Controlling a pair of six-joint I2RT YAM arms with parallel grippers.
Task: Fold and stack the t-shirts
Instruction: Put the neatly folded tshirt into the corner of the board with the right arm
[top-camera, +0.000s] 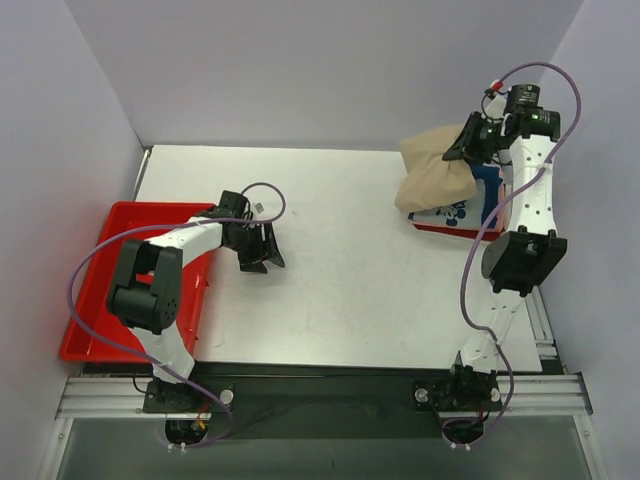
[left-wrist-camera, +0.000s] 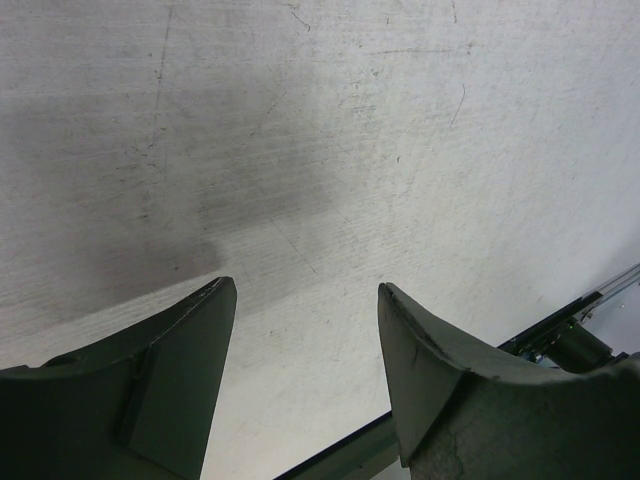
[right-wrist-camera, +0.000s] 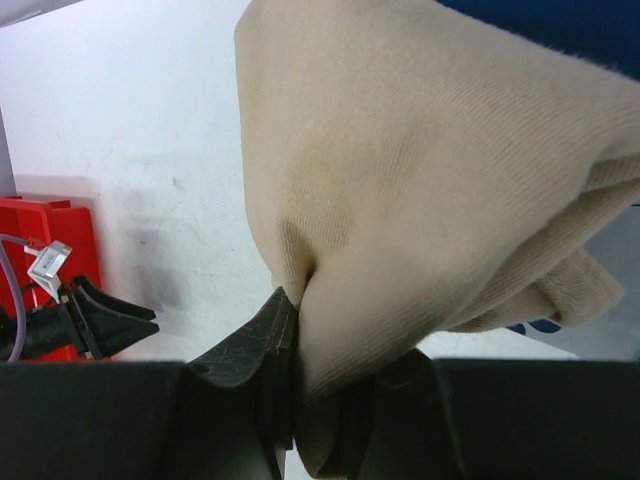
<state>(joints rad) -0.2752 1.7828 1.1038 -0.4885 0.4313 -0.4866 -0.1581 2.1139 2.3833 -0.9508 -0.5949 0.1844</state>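
Top view: a white, faintly scuffed table (top-camera: 340, 290) fills the middle of the frame. At the upper right, the right pincer (top-camera: 470, 140) is clamped on a plain tan t-shirt (top-camera: 435, 172), which hangs as a soft, bunched pouch. Below it, a navy t-shirt (top-camera: 472, 205) with white print lies flat at the table's right edge, with a red strip along its lower side. At centre left, the left pincer (top-camera: 262, 255) holds its dark fingers apart, gripping nothing. It is just beside a glossy red tray (top-camera: 90, 300) at the left edge.

Left wrist view: two matte, wedge-shaped fingers rise from the bottom corners with a wide gap between them. Behind them is bare table with fine scratches and a grey shadow on the left.

Right wrist view: the tan t-shirt fills the centre and right. Its fine ribbed knit is gathered into folds and pinched between black fingers at bottom centre. Navy cloth shows in the top right corner. The red tray and the left pincer appear small at lower left.
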